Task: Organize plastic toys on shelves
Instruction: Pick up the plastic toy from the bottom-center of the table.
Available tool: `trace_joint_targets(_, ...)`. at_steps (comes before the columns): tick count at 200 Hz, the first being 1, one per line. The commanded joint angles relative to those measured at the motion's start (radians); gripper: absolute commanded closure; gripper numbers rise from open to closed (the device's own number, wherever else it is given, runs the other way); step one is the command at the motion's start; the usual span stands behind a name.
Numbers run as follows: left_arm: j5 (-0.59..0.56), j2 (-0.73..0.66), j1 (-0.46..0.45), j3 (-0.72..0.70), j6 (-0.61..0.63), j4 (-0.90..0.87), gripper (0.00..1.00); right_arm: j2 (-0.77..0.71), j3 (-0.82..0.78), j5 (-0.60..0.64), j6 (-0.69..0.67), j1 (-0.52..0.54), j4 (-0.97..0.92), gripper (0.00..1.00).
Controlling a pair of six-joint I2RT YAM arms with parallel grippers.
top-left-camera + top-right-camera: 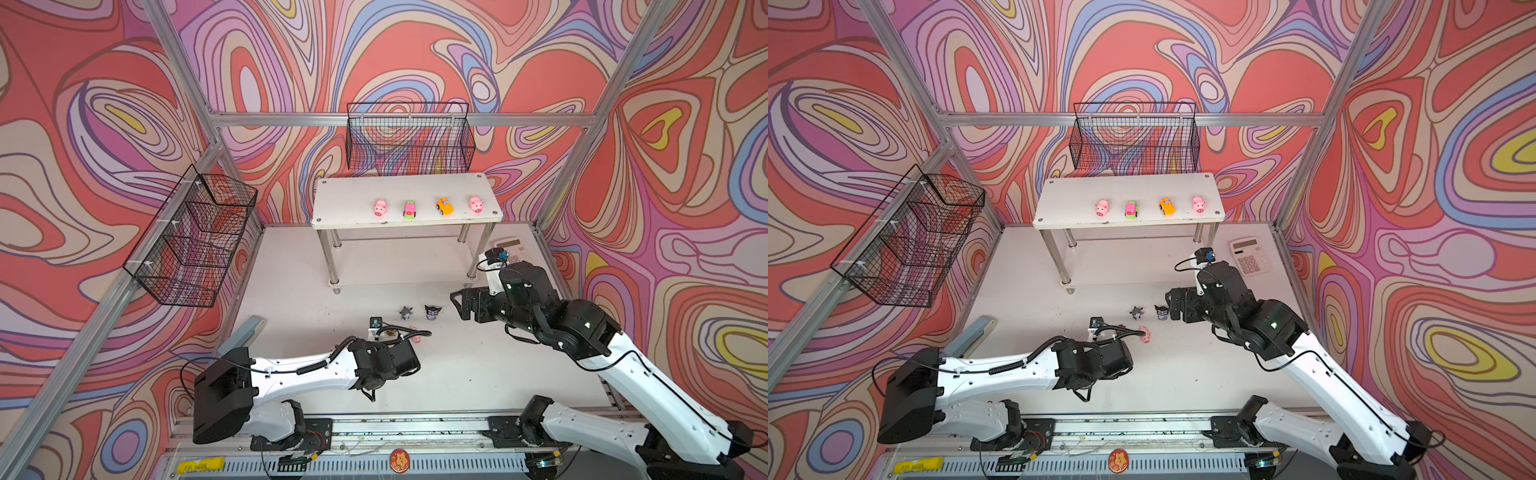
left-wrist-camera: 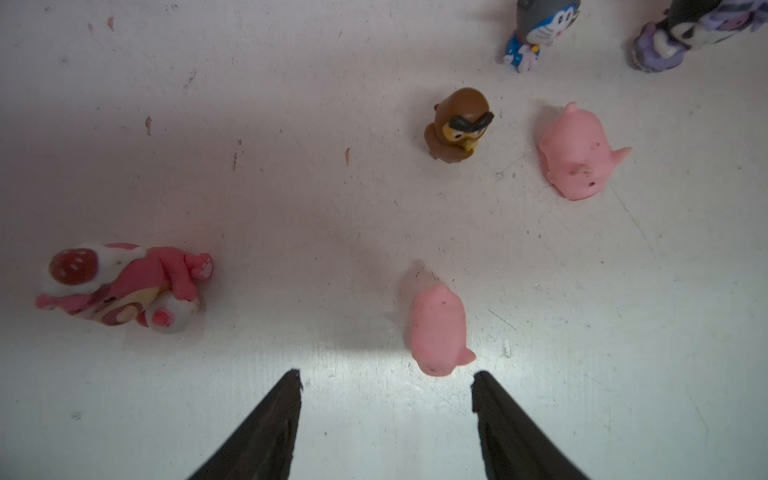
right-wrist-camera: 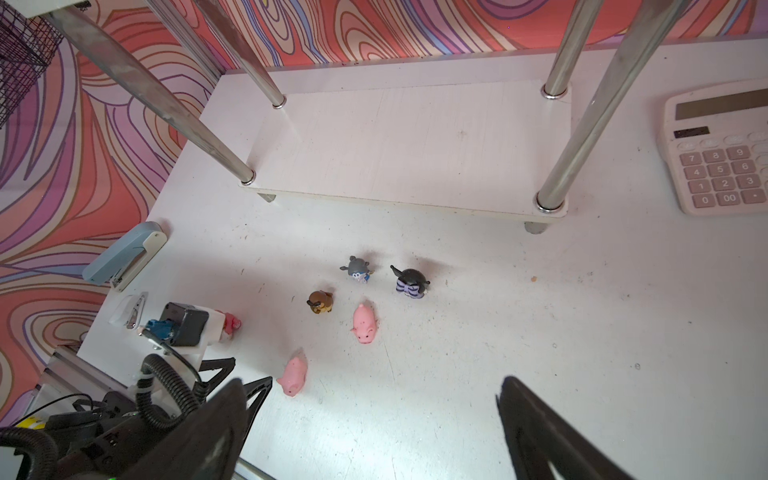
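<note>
The shelves' top board [image 1: 349, 199] carries a pink pig [image 1: 380, 207], a pink-green car [image 1: 409, 209], an orange car [image 1: 444, 206] and a second pig [image 1: 476, 204] in a row. The lower board [image 3: 415, 141] is bare. On the table lie a pink pig [image 2: 438, 336], another pig [image 2: 575, 153], a brown figurine [image 2: 457, 124], a pink bear [image 2: 124, 286], a grey figurine [image 2: 540, 29] and a dark horned one [image 2: 685, 33]. My left gripper [image 2: 386, 376] hangs open over the table, the nearest pig just beyond its fingertips. My right gripper [image 3: 372, 384] is wide open and holds nothing, to the right of the toys.
A pink-keyed calculator [image 1: 1250, 257] lies right of the shelves. A grey stapler [image 3: 124, 257] rests at the table's left edge. One black wire basket [image 1: 409, 137] hangs on the back wall, another [image 1: 195, 237] on the left wall. Chrome legs [image 3: 582, 137] stand at the corners of the lower board.
</note>
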Motion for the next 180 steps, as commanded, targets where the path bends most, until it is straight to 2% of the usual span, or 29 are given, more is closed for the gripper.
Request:
trace_joint_targets(1,-0.038,0.024,-0.002,0.051,-0.007,-0.004,0.3,-0.022,-0.007,0.02,-0.002,0.002,-0.019,0.01)
trace_joint_targets(57,-0.027,0.08,0.037,0.134,0.076,-0.02,0.29,-0.031,-0.001,0.028,-0.003,0.002,-0.026,0.02)
trace_joint_targets(131,0.023,0.073,0.042,0.042,-0.003,0.013,0.31,-0.018,-0.014,0.027,-0.009,0.002,-0.007,0.02)
trace_joint_targets(180,0.04,0.109,0.041,0.042,-0.009,0.023,0.3,-0.013,-0.015,0.031,-0.014,0.002,-0.006,0.02)
